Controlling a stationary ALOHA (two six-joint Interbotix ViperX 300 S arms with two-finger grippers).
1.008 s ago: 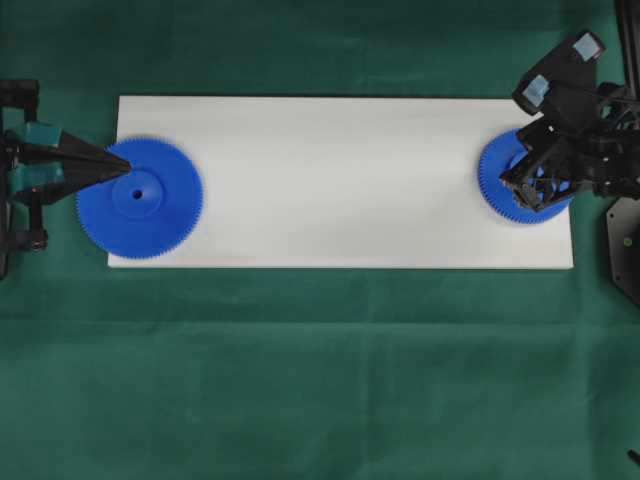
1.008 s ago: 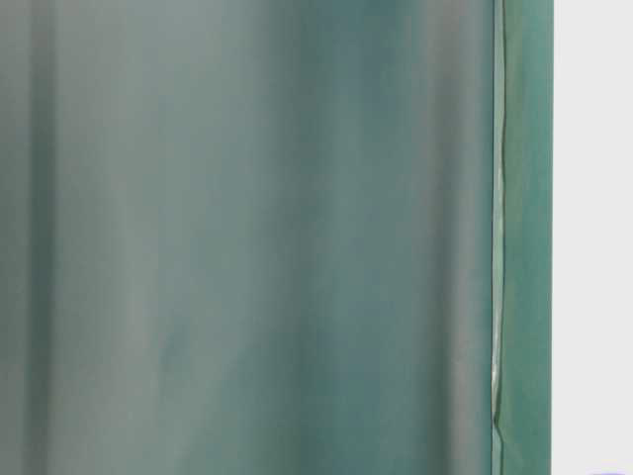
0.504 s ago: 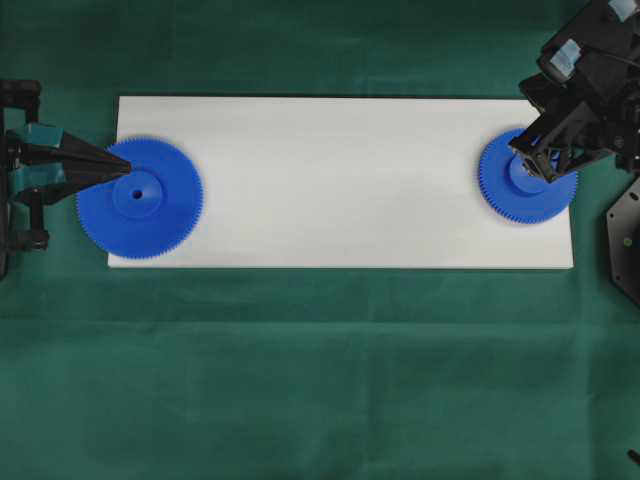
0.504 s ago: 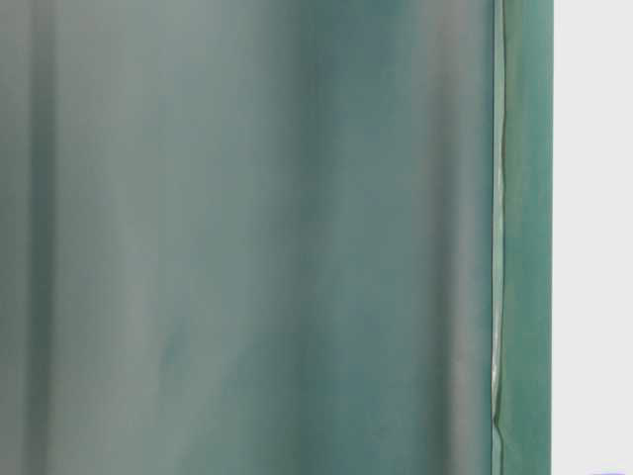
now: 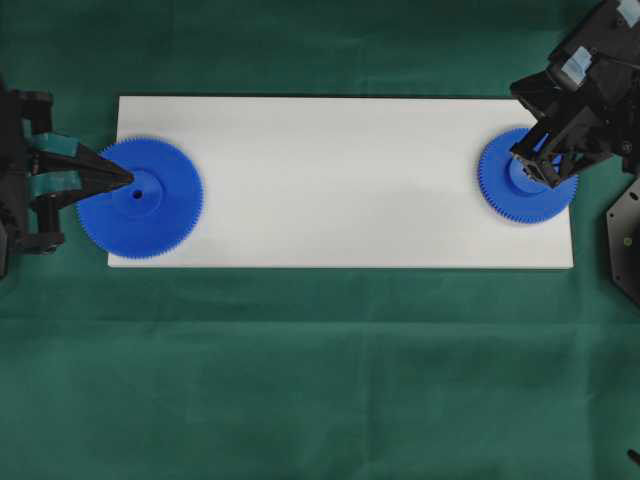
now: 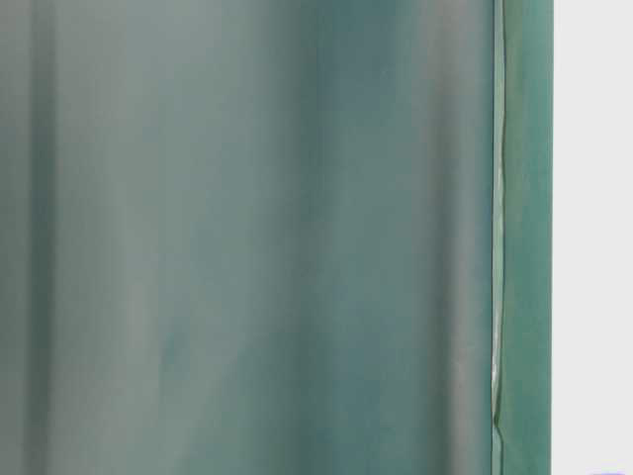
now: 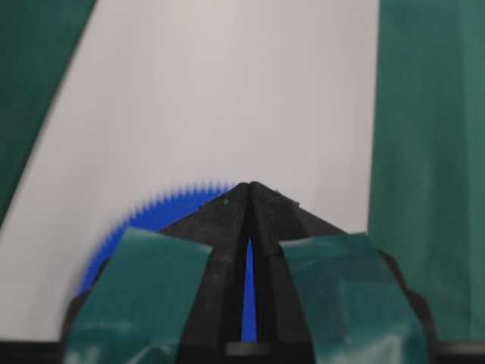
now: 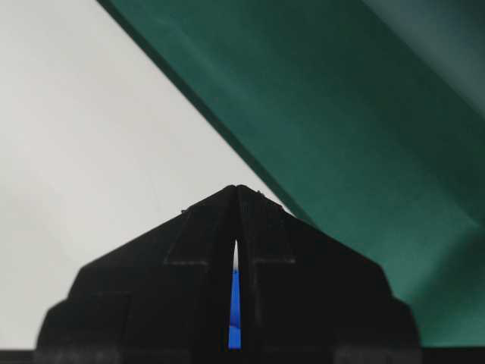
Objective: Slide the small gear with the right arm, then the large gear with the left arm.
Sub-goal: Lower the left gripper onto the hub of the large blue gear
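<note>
Over the last second we see the right arm (image 5: 585, 95) pull back off the small gear (image 5: 527, 176): it was draped over most of the disc, and now its tip sits over the board's back edge at the right of the overhead frame, with more of the toothed rim exposed. The small gear itself has not shifted; it stays at the right end of the white board (image 5: 340, 180), overlapping the board's right edge, so we judge the first slide as not yet started, just lining up. The left gripper (image 5: 128, 181) has barely moved, tip resting by the hub of the large gear (image 5: 140, 198) at the left of the frame, that gear overhanging the board's left edge. Both grippers have fingers pressed together to a point, a thin slit between them in the wrist views, nothing pinched. Materials: both gears are flat bright blue plastic, fine teeth, raised round hub, and the large one has a small centre hole. The board is smooth matte white, so they should slide easily. Green cloth (image 5: 320, 380) under everything looks soft, lightly wrinkled.
</note>
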